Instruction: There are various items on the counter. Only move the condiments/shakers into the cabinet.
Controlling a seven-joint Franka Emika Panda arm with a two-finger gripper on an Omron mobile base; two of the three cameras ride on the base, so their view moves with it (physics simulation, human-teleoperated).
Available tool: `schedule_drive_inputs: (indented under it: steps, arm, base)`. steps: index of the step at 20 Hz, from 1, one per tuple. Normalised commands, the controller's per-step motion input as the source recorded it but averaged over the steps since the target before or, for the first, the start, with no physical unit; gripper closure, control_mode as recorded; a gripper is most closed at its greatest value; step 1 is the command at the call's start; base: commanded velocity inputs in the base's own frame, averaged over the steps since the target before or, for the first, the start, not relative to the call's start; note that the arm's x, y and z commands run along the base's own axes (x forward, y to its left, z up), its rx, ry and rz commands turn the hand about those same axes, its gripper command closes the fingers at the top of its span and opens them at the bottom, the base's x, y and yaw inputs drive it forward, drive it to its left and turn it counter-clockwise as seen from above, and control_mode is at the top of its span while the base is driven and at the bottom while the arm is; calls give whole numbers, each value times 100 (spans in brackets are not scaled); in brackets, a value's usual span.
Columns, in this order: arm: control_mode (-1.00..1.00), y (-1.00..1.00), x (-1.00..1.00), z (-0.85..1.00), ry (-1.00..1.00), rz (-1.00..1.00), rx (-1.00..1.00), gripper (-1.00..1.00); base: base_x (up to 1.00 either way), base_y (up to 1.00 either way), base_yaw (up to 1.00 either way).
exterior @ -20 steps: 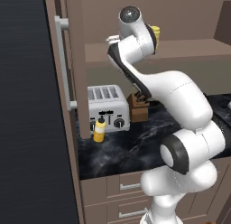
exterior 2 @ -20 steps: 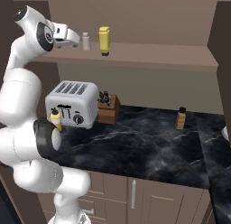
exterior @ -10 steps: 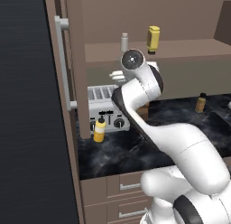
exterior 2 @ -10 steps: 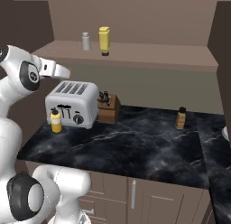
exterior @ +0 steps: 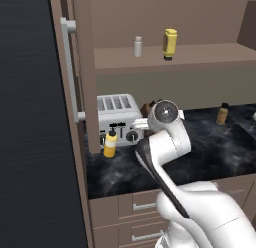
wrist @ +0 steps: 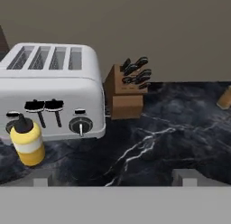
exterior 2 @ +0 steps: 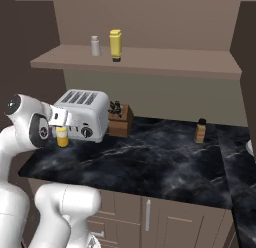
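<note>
Fingers (wrist: pixel 113 177) spread wide and empty, low over the worktop (wrist: pixel 171 137), facing the toaster (wrist: pixel 52 90). Ahead and off to their left in the hand view, the squat yellow bottle (wrist: pixel 27 141) stands upright on the worktop just before the toaster's front. A leftward shift looks needed to straddle its upright body.

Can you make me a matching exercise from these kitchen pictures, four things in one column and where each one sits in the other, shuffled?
Things:
1. grey shaker
2. yellow squeeze bottle
3. knife block
4. small brown bottle

Places:
A. on the counter, in front of the toaster
B. on the cabinet shelf, beside a yellow bottle
C. alone on the counter, far from the toaster
D. on the counter, right beside the toaster

Pairs: 1-B, 2-A, 3-D, 4-C
</note>
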Motion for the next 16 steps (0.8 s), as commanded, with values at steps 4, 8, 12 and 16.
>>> schedule_drive_inputs:
  steps: [4,8,12,16]
  arm:
    - [-100,0,4,-84,18,26,42,-100]
    - [-100,16,32,-63,16,16,15,-100]
    - [-100,26,29,-28,8,0,-2,-100]
    - [-100,59,57,-44,6,0,0,-100]
  base:
    - [0,0,0]
    - [0,0,0]
    - [0,0,0]
    - [0,0,0]
